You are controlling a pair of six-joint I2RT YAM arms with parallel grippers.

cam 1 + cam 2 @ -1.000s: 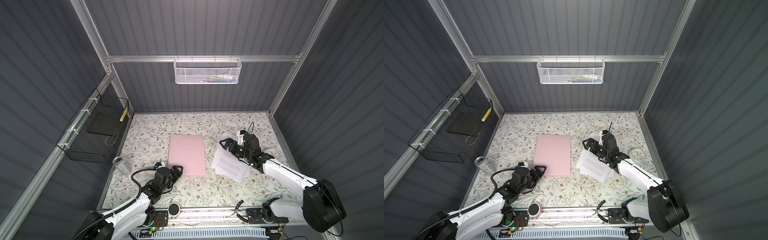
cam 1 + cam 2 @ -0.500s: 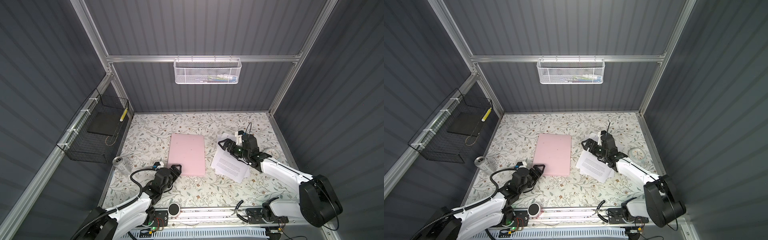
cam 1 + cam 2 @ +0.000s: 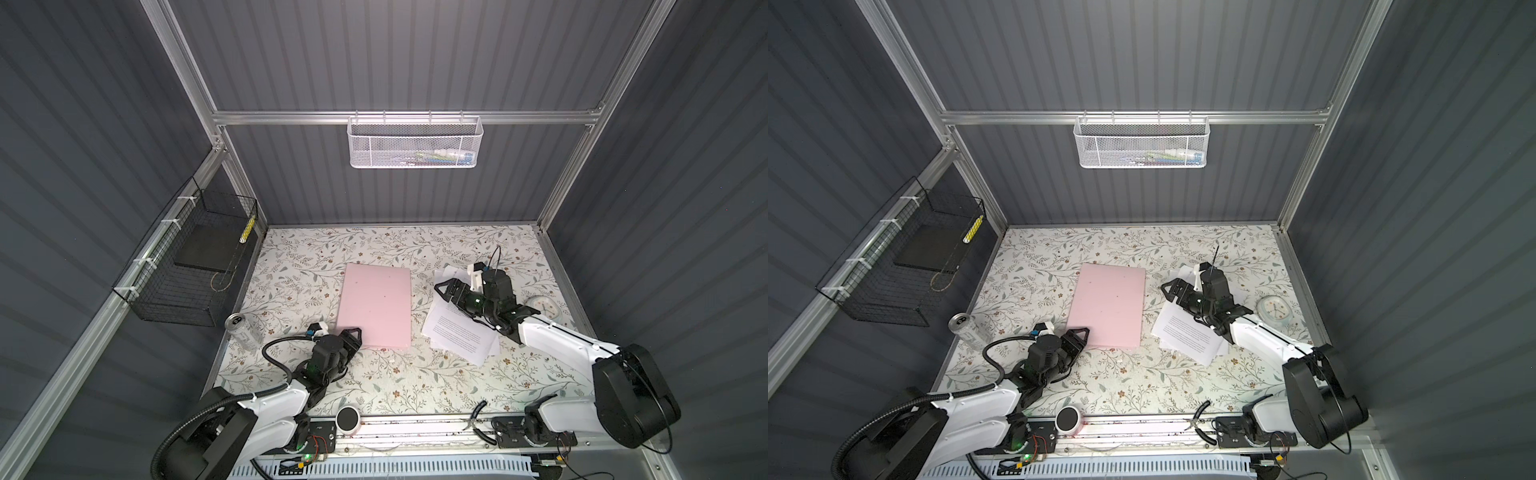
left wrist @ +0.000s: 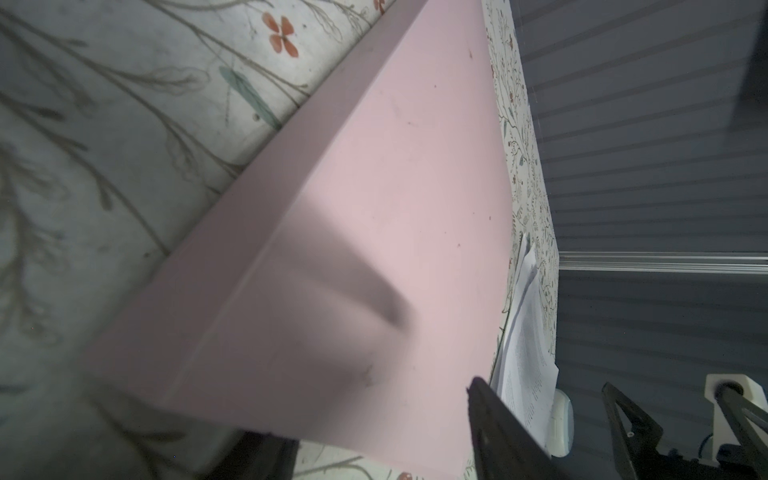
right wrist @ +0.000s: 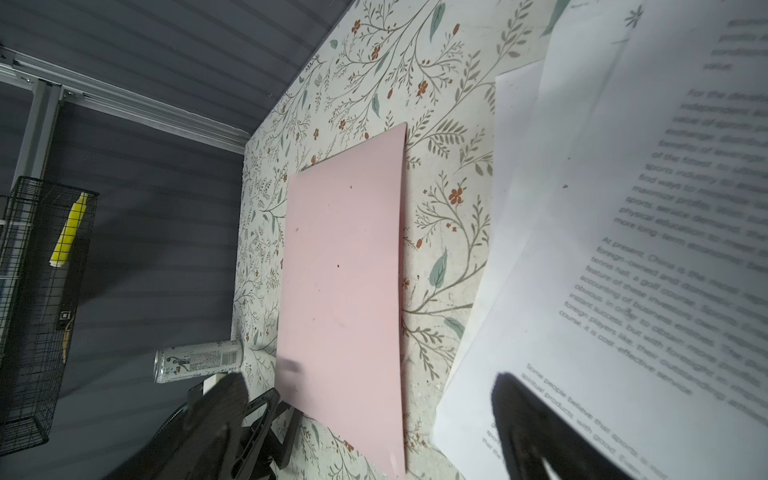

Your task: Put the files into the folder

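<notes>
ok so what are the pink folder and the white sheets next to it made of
The thin pale pink rectangular folder looks like matte card, possibly thin plastic: dull, no glare, a crisp fold line along its spine edge. The loose white printed sheets look like plain office paper: thin, fanned edges, black text.

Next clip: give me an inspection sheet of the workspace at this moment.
Surface: floral table, no spills seen.
Job's things: pink folder closed, flat; files stacked loosely to its right, apart from it.
Clutter: can, round clock, black disc at front rail.
Grippers: left gripper jaws apart at folder's near corner; right gripper open above files.
Cables: black hose loops behind left gripper.
Surroundings: white mesh basket on back wall; black wire basket on left wall.
</notes>
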